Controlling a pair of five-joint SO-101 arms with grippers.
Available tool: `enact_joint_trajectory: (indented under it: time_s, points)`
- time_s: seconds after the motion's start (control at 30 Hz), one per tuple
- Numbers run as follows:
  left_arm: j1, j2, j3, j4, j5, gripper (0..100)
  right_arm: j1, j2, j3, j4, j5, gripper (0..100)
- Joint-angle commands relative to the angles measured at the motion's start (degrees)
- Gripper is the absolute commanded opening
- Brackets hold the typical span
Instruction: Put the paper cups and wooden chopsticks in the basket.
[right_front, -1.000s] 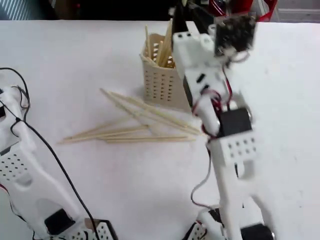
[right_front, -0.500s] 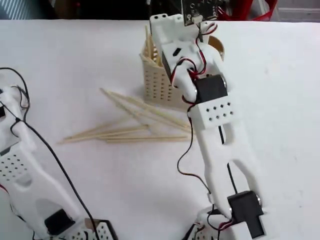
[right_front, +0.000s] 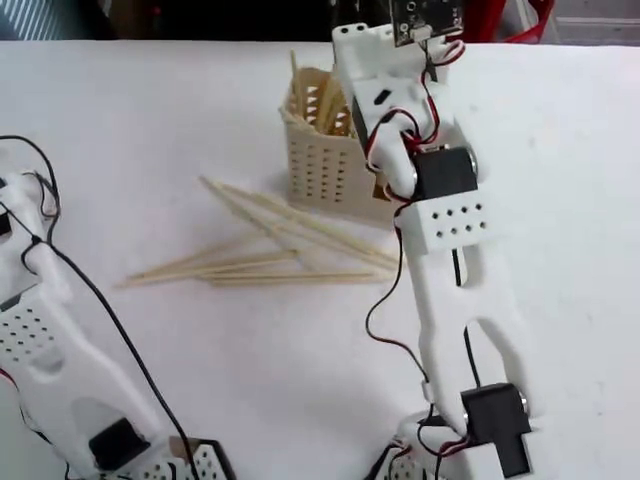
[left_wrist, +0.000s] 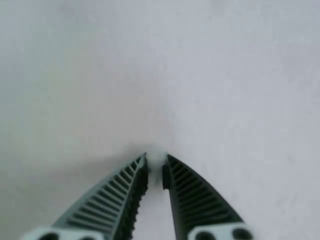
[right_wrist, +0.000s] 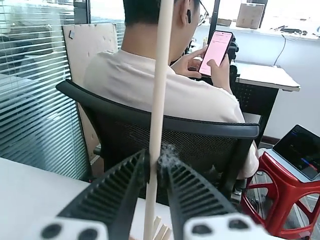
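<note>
high view: a cream plastic basket (right_front: 322, 160) with perforated walls stands at the far side of the white table (right_front: 150, 130), a few wooden chopsticks (right_front: 325, 100) upright in it. more loose sticks (right_front: 262, 262) lie in front of it, thin and pale, some pointing left to right, some slanting toward the basket. the right arm (right_front: 440, 230) stretches over the basket.

left wrist view: the left gripper (left_wrist: 155, 167) is close above the table, ribbed fingers (left_wrist: 125, 192) pressed nearly together on nothing.

right wrist view: the right gripper (right_wrist: 154, 162) pinches one round chopstick (right_wrist: 161, 75), which stands upright. behind are a black mesh chair (right_wrist: 165, 130), window blinds (right_wrist: 35, 90) and a red stool (right_wrist: 285, 195).
</note>
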Motion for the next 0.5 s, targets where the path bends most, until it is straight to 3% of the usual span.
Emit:
enact_joint_trajectory:
  time_s: [0.0, 0.47]
  points:
    - [-1.27, 5.05, 1.05, -1.41, -0.44, 8, -0.48, -2.42, 0.70, -0.31, 0.18, 1.7]
    - [-1.27, 5.05, 0.97, -1.41, -0.44, 8, -0.66, -3.03, 7.82, -5.58, 0.18, 3.2]
